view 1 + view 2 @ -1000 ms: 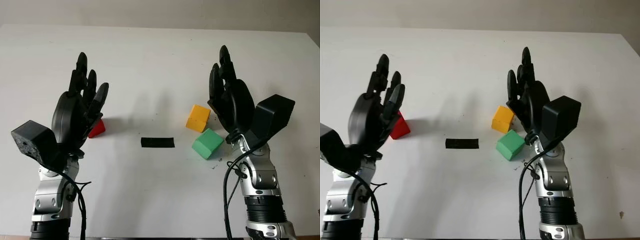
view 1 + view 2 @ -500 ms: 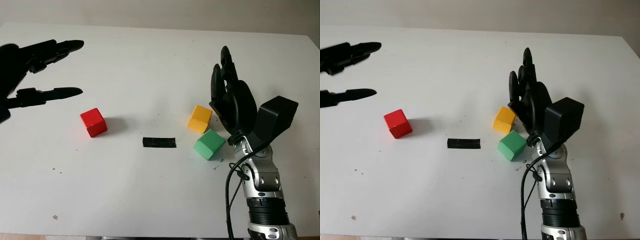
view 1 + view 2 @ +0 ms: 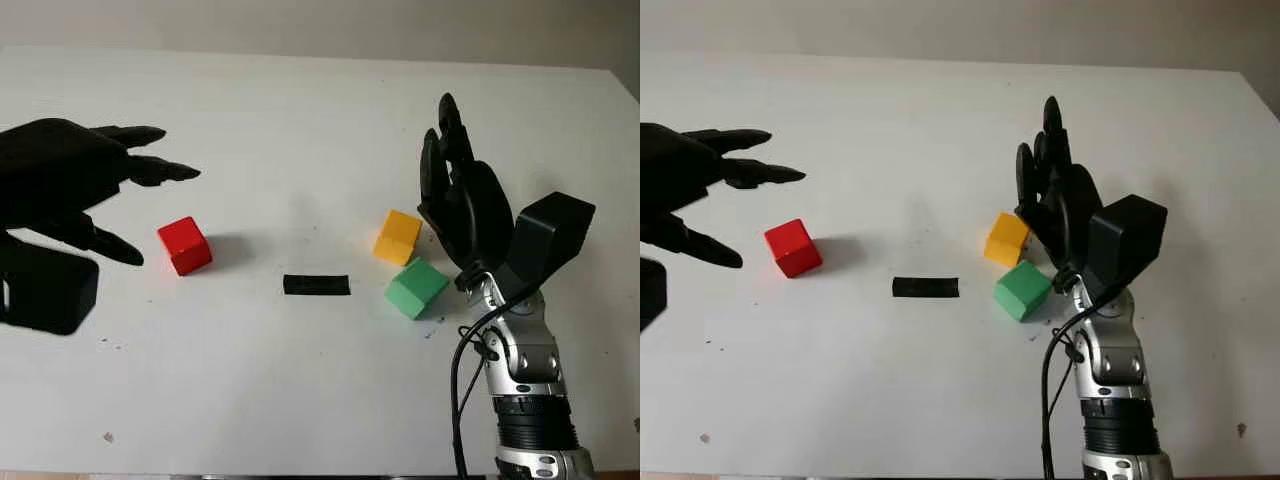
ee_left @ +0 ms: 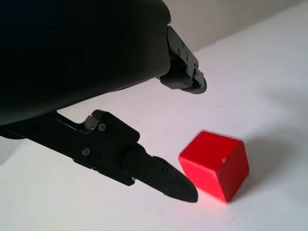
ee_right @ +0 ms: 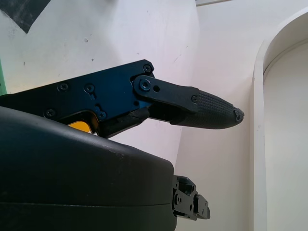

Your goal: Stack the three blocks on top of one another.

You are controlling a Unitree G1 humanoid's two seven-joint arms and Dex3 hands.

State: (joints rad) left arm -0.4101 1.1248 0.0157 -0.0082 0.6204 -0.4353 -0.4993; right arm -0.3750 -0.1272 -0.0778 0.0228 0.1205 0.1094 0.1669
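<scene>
- White table [image 3: 300, 120], pale wall behind; nothing stacked yet.
- Left hand [image 3: 70, 190] open, fingers wide, holding nothing; red block [image 3: 185, 245] sits just beyond the fingertips [image 4: 185, 190], not touched. Looks lined up to grab it.
- Black tape strip [image 3: 316, 285] mid-table, likely the stack spot.
- Yellow block [image 3: 397, 236] and green block [image 3: 415, 287] just beside right hand [image 3: 460, 195], which is upright, open, empty, probably waiting.

A broad white matte table [image 3: 300, 120] spreads across the head views, its surface speckled with small dark marks near the front edge. Behind its far edge runs a plain pale grey-beige wall [image 3: 320, 20]. A short strip of black tape [image 3: 316, 285] lies flat near the table's middle. Light is soft and even, casting faint shadows.
</scene>
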